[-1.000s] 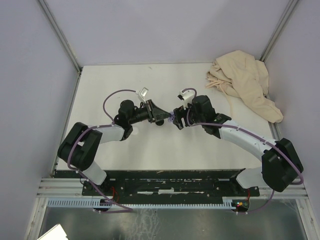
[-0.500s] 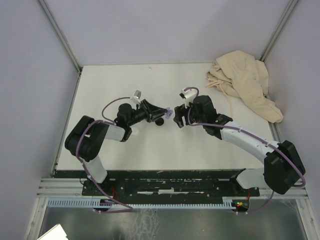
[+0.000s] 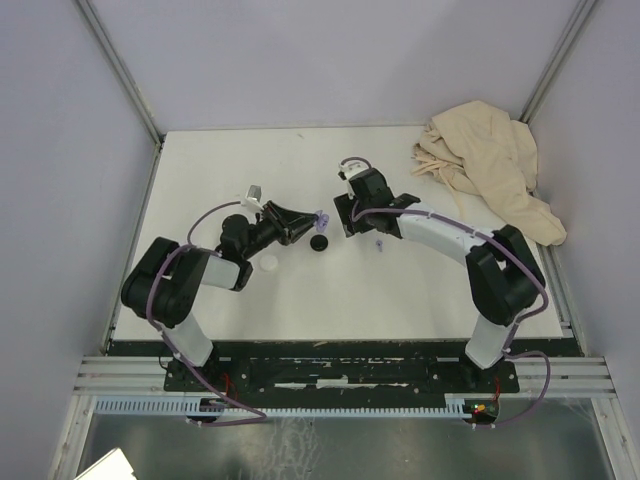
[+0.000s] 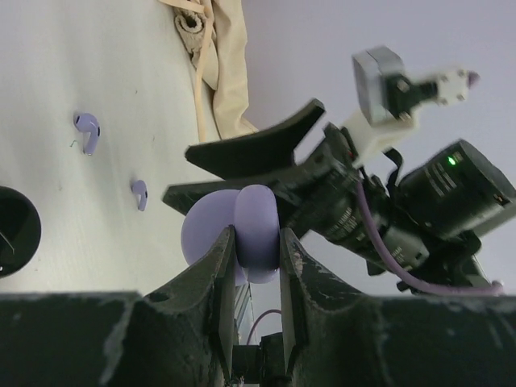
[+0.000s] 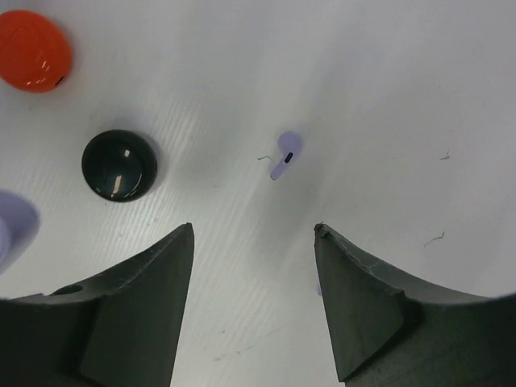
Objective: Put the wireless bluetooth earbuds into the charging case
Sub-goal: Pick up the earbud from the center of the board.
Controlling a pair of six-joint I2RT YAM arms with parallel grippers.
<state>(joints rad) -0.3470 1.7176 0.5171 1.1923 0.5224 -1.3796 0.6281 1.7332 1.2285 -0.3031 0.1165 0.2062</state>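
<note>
My left gripper [image 4: 256, 242] is shut on the lavender charging case [image 4: 242, 230], which it holds above the table with the lid open; in the top view the case [image 3: 321, 218] shows at the fingertips. My right gripper [image 5: 254, 230] stands open and empty above the table, its fingers [image 3: 345, 215] just right of the case. One lavender earbud [image 5: 285, 153] lies on the table beyond the open jaws. The left wrist view shows two lavender earbuds [image 4: 87, 131] [image 4: 139, 193] lying on the table. The top view shows one earbud [image 3: 381, 245] under the right arm.
A black round case [image 3: 319, 243] [image 5: 119, 165] lies below the two grippers. A red round case [image 5: 32, 50] sits farther off in the right wrist view. A white disc [image 3: 268, 263] lies by the left arm. A beige cloth [image 3: 490, 165] is heaped at the back right corner.
Both grippers have shifted slightly toward the far side, the left one also a little to the left, carrying the case. The right gripper's jaws have narrowed a little but stay open. An earbud now shows beneath the right arm.
</note>
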